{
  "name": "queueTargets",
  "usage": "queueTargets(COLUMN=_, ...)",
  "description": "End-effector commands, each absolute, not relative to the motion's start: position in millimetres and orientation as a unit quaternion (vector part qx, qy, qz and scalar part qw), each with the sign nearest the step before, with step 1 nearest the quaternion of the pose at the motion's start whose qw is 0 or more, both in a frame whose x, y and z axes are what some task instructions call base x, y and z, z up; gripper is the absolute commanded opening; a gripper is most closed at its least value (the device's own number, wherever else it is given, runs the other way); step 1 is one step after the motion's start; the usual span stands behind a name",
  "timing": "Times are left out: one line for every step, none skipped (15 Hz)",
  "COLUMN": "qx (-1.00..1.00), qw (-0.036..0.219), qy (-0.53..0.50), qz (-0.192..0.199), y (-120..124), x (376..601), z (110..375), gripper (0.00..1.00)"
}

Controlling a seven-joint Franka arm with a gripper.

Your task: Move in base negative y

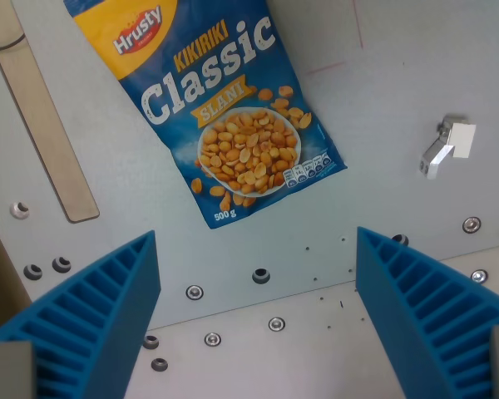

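Observation:
A blue and yellow bag of peanuts (216,100), printed "Kikiriki Classic", lies flat on the grey metal table (382,166) in the upper middle of the wrist view, tilted. My gripper (258,320) is open and empty. Its two blue ribbed fingers (91,320) stand wide apart at the bottom of the view, below the bag and not touching it. The bag's top runs out of the view.
A beige strip (41,125) lies at the wrist view's left. A small white and grey bracket (445,145) stands at the right. Several bolts and holes (261,275) dot the table between the fingers.

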State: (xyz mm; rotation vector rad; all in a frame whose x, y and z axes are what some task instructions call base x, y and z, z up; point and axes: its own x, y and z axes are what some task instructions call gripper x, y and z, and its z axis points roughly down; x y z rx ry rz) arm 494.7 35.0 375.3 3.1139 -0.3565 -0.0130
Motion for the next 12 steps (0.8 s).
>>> queueTargets(qx=0.993, qw=0.003, qy=-0.114, qz=-0.002, y=30, x=495, z=377, gripper=1.00)
queueTargets(qx=0.993, qw=0.003, qy=-0.114, qz=-0.002, y=24, x=497, z=377, gripper=1.00)
queueTargets(qx=0.993, qw=0.003, qy=-0.114, qz=-0.002, y=19, x=498, z=377, gripper=1.00)
queueTargets(qx=0.993, qw=0.003, qy=-0.114, qz=-0.002, y=13, x=499, z=377, gripper=1.00)
queueTargets(qx=0.993, qw=0.003, qy=-0.114, qz=-0.002, y=8, x=500, z=377, gripper=1.00)
queueTargets(qx=0.993, qw=0.003, qy=-0.114, qz=-0.002, y=3, x=501, z=377, gripper=1.00)
queueTargets(qx=0.993, qw=0.003, qy=-0.114, qz=-0.002, y=-3, x=502, z=377, gripper=1.00)
queueTargets(qx=0.993, qw=0.003, qy=-0.114, qz=-0.002, y=-8, x=503, z=377, gripper=1.00)
queueTargets(qx=0.993, qw=0.003, qy=-0.114, qz=-0.002, y=-14, x=504, z=377, gripper=1.00)
queueTargets(qx=0.993, qw=0.003, qy=-0.114, qz=-0.002, y=-19, x=506, z=377, gripper=1.00)
queueTargets(qx=0.993, qw=0.003, qy=-0.114, qz=-0.002, y=-24, x=507, z=377, gripper=1.00)
queueTargets(qx=0.993, qw=0.003, qy=-0.114, qz=-0.002, y=-30, x=508, z=377, gripper=1.00)
